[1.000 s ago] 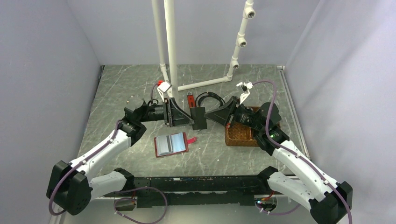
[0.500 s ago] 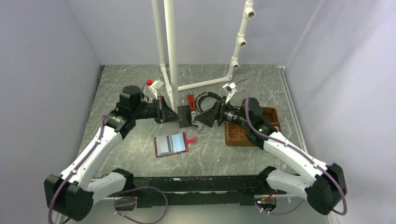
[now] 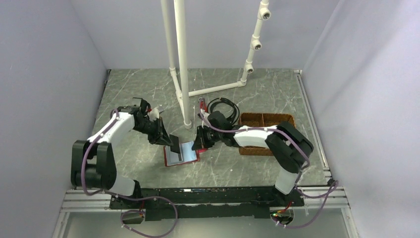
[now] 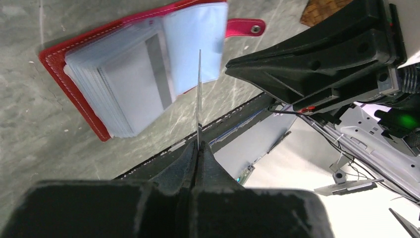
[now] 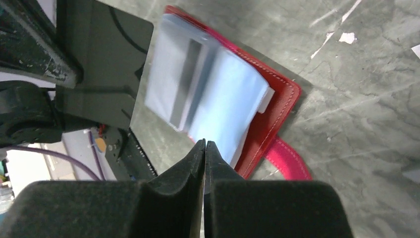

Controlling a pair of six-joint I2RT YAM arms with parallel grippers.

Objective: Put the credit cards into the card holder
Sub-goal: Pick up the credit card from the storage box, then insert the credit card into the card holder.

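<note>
left wrist view: my left gripper [image 4: 198, 147] is clamped on one credit card [image 4: 199, 99], seen edge-on as a thin upright line. the card's far edge hangs just above the open card holder [image 4: 124, 84], over the fold between the two leaves of clear pockets. the holder lies flat on the table [image 3: 237, 168], its snap tab [image 4: 245, 27] stretched out to the side.

right wrist view: my right gripper [image 5: 204, 145] has its fingers pressed together at the near edge of the pale pocket leaf. i cannot tell whether a leaf is caught between them. the held card shows here as a dark panel just beside the holder.

step in hand, as i judge it: insertion of this card, with the right arm steadying or parting the pockets. the next move calls for tilting the card flatter, lining its edge up with a pocket mouth, and sliding it in without dragging the holder along.

containers: the holder carries a stack of clear pockets, and a pale card with a grey stripe seems to sit in the one lying uppermost. in the top external view the woven tray [image 3: 292, 119] lies under the right arm, well apart from the holder, and i cannot tell what it holds
</note>
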